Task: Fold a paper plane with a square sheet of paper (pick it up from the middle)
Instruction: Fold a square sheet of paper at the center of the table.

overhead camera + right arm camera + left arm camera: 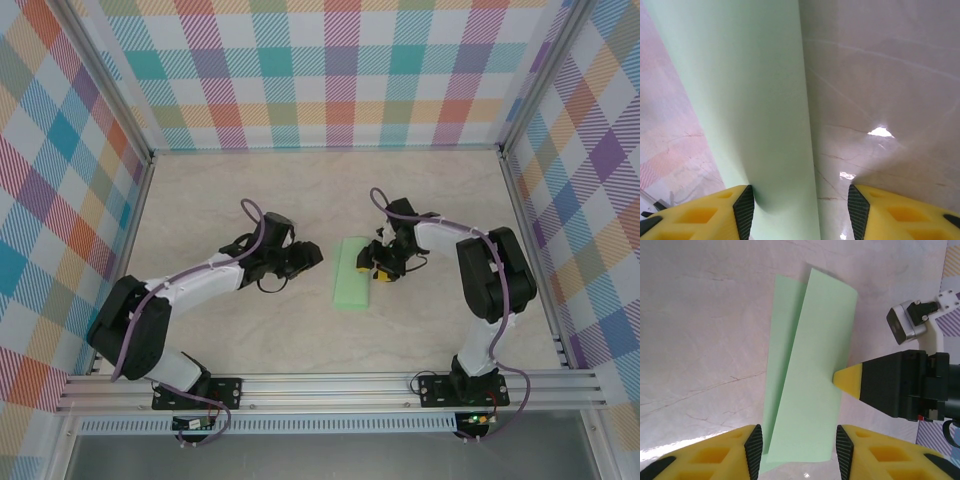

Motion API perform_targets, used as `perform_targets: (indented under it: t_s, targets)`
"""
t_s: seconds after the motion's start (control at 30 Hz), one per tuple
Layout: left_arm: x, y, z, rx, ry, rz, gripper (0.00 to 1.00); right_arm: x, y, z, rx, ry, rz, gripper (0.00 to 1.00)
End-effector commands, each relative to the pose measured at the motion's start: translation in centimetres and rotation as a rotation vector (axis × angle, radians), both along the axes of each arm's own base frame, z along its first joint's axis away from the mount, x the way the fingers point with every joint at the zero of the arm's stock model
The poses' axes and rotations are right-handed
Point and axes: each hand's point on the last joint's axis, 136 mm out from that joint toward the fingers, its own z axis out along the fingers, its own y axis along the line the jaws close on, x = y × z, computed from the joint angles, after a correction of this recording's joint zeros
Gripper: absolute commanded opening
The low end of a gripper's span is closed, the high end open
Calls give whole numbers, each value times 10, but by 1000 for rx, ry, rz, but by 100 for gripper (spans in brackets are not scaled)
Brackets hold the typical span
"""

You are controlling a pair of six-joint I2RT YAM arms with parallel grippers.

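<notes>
Left gripper (799,450) right up close, jaws apart, gripping nothing. Just ahead of them the square sheet of paper (810,365) lies mid-table, folded in half, top flap slightly raised (that crease looks soft). Right gripper (383,268) is parted too, one fingertip (847,379) touching the flap's edge. If it slips, the flap could spring open, or the sheet could skid across the table (250,200).

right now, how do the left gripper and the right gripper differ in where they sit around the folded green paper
The left gripper sits to the left of the folded green paper, with a gap between them; the right gripper is at the paper's right edge, one fingertip touching it. The left gripper points right, toward the paper; the right gripper points left. Both have yellow fingers, stand open and hold nothing.
</notes>
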Motion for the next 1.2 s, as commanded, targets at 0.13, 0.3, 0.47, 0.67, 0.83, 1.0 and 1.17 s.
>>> perform_targets:
  t_s: [0.13, 0.3, 0.47, 0.67, 0.83, 1.0, 1.17]
  targets:
    - [-11, 17, -18, 87, 38, 27, 48, -11, 5, -10, -97, 35, 115, 57]
    - [-12, 17, -20, 86, 45, 26, 48, -13, 3, -16, -161, 51, 137, 60]
    - [-13, 17, -21, 89, 50, 23, 48, -11, 2, -18, -194, 51, 149, 63]
    - [-11, 15, -22, 90, 55, 20, 49, -11, -1, -23, -250, 79, 169, 66]
    - [-11, 15, -24, 93, 61, 15, 49, -13, -6, -28, -322, 94, 200, 67]
    - [-12, 23, -26, 130, 63, 44, 49, -12, -8, -32, -340, 102, 193, 68]
    - [-17, 58, -32, 260, 88, 151, 49, -10, -6, -35, -336, 108, 166, 68]
